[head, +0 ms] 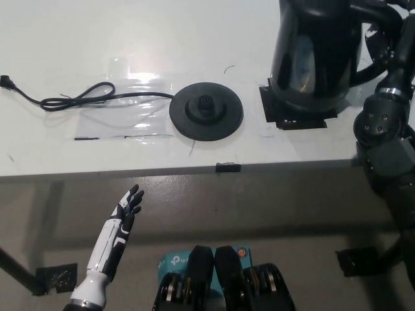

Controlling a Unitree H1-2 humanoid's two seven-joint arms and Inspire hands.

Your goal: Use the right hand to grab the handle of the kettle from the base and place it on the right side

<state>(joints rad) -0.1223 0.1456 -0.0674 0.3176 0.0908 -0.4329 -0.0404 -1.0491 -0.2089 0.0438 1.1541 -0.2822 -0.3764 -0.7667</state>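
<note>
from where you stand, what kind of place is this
Probably a lab or test bench, not a kitchen: a plain white table with a round black kettle base, its cord under clear tape, and black tape marking a square.

Kettle (316,55) is held in the right hand, right of the base (206,111), apart from it. Cord (84,98) runs left from the base. Left hand (126,208) sits below the bench edge, lower left.
</note>
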